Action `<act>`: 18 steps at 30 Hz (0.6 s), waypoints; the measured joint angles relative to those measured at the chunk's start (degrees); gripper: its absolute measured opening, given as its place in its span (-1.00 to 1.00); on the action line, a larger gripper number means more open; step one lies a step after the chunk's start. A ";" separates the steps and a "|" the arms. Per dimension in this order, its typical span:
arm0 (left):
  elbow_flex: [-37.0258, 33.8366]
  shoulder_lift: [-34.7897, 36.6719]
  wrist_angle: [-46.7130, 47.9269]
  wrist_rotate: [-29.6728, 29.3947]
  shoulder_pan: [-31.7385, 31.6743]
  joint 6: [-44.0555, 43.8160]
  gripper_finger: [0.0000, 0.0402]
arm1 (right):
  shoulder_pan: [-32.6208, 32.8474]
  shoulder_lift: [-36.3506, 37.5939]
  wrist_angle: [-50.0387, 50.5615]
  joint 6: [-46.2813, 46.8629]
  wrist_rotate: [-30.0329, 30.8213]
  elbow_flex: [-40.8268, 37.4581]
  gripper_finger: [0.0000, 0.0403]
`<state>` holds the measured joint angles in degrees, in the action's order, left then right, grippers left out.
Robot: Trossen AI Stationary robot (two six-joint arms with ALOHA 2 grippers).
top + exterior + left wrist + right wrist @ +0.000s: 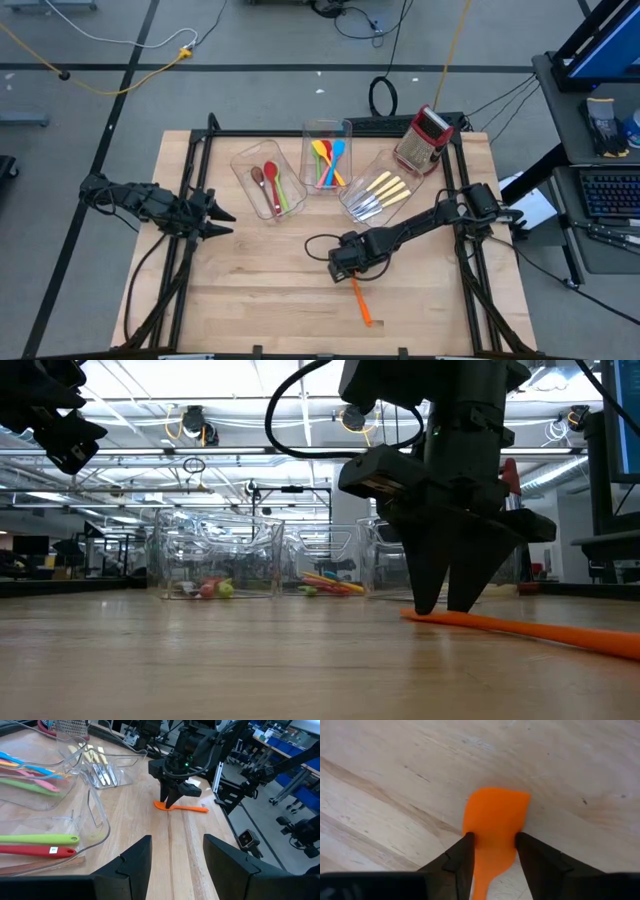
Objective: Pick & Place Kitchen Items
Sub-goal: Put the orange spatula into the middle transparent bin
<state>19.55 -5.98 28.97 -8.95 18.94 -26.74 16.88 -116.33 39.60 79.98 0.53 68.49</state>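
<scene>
- Orange spatula [361, 303] lies flat on the wooden table [250, 300] in the high view, toward the front edge and right of centre, well apart from the bins.
- High view: the right gripper [343, 268] is lowered over the spatula's blade end. The left gripper [222, 221] waits at the left side of the table, beside the spoon bin [266, 182]. Three clear bins stand at the back: one with red, brown and green spoons [271, 187], a middle bin [327, 155] with coloured spatulas [328, 163], and a third bin [378, 190] with cream-handled cutlery [381, 193]. A red-and-silver box grater [423, 139] stands behind the cutlery bin.
- Low view: the right gripper [446, 603] points straight down, its fingertips at the table surface on the orange spatula [540, 629], whose handle runs off to the right.
- Left wrist view: the left gripper [176, 860] has its fingers spread apart and holds nothing. The orange spatula [192, 809] lies farther off under the right gripper [170, 802].
- Right wrist view: the right gripper [493, 846] has one finger on each side of the spatula's neck, both touching the orange spatula [496, 815]. The blade lies flat on the wood.
</scene>
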 joint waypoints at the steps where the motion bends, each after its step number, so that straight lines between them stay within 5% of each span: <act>1: 0.00 0.00 0.02 0.00 0.00 0.00 -0.11 | -0.03 0.00 0.86 -0.29 -0.08 0.09 -0.31; 18: -0.04 0.00 1.84 0.09 0.00 -0.85 -0.11 | -0.04 4.28 4.52 -1.35 -0.67 -0.36 -0.42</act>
<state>19.51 -5.98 30.81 -8.86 18.94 -27.59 16.84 -112.06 44.12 78.63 -0.14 68.14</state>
